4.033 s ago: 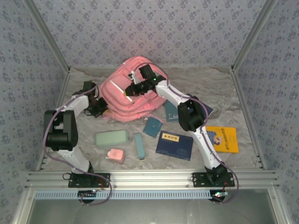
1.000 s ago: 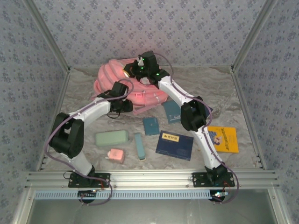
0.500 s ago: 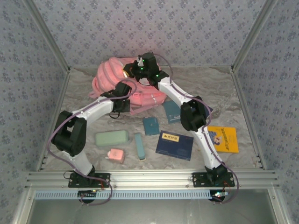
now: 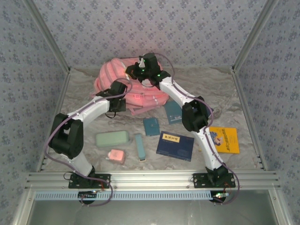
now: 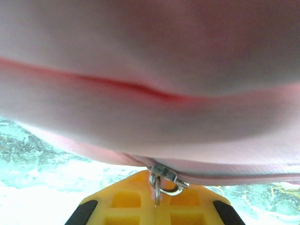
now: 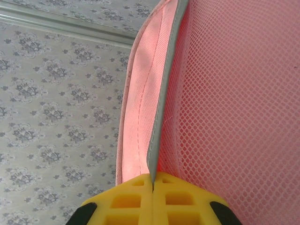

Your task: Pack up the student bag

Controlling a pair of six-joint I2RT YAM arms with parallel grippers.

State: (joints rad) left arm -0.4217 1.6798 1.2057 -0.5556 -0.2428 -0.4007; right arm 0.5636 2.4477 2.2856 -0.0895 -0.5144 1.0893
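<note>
The student bag (image 4: 110,77) is a pink backpack held up at the back of the table between both arms. My left gripper (image 4: 117,92) sits at its near lower side. In the left wrist view, the yellow fingers (image 5: 126,199) are shut on the bag's metal zipper pull (image 5: 158,188), with pink fabric (image 5: 150,70) pressed close above. My right gripper (image 4: 137,70) is on the bag's top. In the right wrist view, it (image 6: 152,180) is shut on a grey-trimmed pink edge (image 6: 159,117) beside pink mesh (image 6: 234,103).
On the grey marbled table top in front lie a green pencil case (image 4: 112,138), a small pink item (image 4: 116,155), a narrow teal box (image 4: 139,146), a small teal book (image 4: 151,126), a dark blue book (image 4: 175,145), a blue book (image 4: 172,112) and a yellow book (image 4: 225,139).
The bag has been lifted from lying flat into a raised bundle. My left gripper has closed on the zipper pull and shifted a little right. The right gripper keeps its hold.
</note>
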